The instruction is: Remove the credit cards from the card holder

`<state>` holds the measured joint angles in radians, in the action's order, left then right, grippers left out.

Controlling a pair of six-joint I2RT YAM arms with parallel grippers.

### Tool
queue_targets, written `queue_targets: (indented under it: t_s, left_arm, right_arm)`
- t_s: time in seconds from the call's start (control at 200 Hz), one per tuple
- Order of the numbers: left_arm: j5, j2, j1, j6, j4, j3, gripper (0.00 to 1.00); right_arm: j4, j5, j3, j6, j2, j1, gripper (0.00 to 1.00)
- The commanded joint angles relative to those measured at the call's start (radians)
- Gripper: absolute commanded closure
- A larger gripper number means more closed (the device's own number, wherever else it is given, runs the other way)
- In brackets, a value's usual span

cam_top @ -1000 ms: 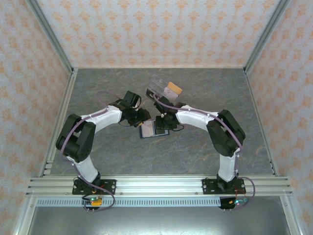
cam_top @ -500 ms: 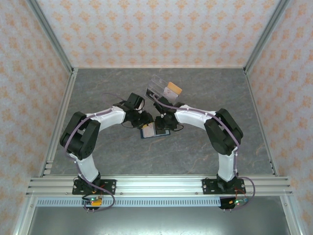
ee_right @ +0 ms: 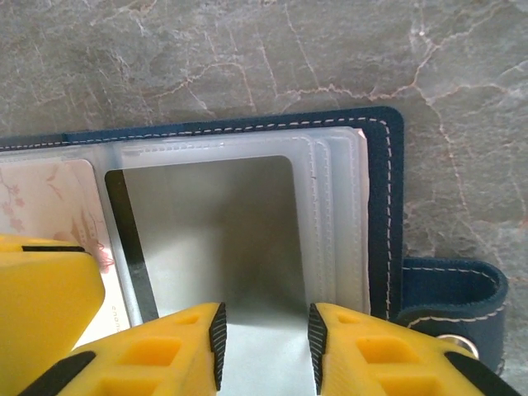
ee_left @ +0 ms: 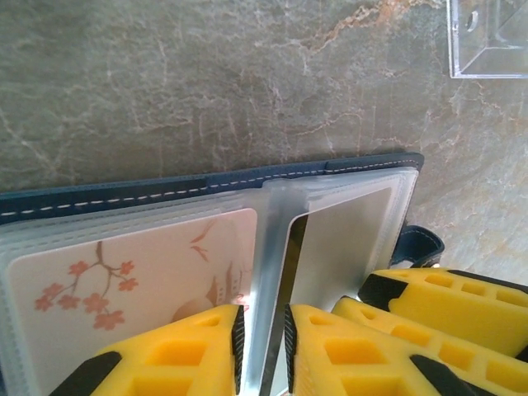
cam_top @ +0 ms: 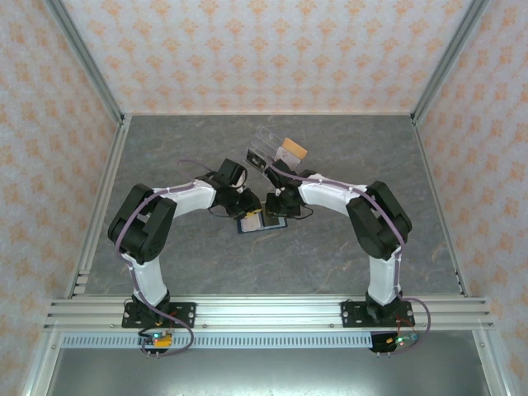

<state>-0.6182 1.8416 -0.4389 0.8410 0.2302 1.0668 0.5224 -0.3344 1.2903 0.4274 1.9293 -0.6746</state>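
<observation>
On the table (cam_top: 346, 264) the holder (cam_top: 249, 225) lies open and flat, near the middle, and the risks come from how crowded it is. Left gripper (ee_left: 262, 322) has its jaws almost shut around a clear sleeve leaf (ee_left: 272, 223) that stands up at the spine; whether they bite yet I cannot tell. If they close on plastic alone, a pull would likely lift or drag the whole holder instead of freeing a card, since nothing visibly pins it down. Right gripper (ee_right: 264, 334) has its jaws part open over the near end of the grey card (ee_right: 214, 223), holding nothing I can see. Its fingers sit just beside the left ones, so a bump between them seems possible. The sleeves look snug and slick, so a thin card may slip from a pinch or bend.

Contents: the holder's left sleeve holds a whitish card (ee_left: 132, 280) printed with blossoms, its right sleeve the grey card with a dark stripe; more leaves are stacked there, their contents hidden. A clasp tab (ee_right: 450, 293) sticks out at the right edge, undone. Behind the holder stands a clear box (cam_top: 262, 142); an orange-tan card (cam_top: 294, 150) lies at its right end, inside or just beside I cannot tell
</observation>
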Motion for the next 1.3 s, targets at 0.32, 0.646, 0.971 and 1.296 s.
queue_targets:
  t_s: [0.32, 0.646, 0.971, 1.296]
  left_arm:
    - [-0.055, 0.025, -0.011, 0.024, -0.09, 0.011, 0.77]
    - [-0.061, 0.048, -0.011, 0.015, -0.088, 0.017, 0.73]
    - [-0.052, 0.054, -0.01, -0.002, -0.065, 0.025, 0.71]
    - [-0.13, 0.02, -0.001, 0.004, -0.156, -0.004, 0.78]
  right_arm:
    - [-0.005, -0.021, -0.025, 0.019, 0.036, 0.019, 0.7]
    - [-0.009, -0.034, -0.025, 0.024, 0.039, 0.026, 0.73]
    - [-0.01, -0.041, -0.023, 0.027, 0.042, 0.028, 0.75]
    - [0.009, -0.026, -0.021, 0.026, 0.055, 0.03, 0.76]
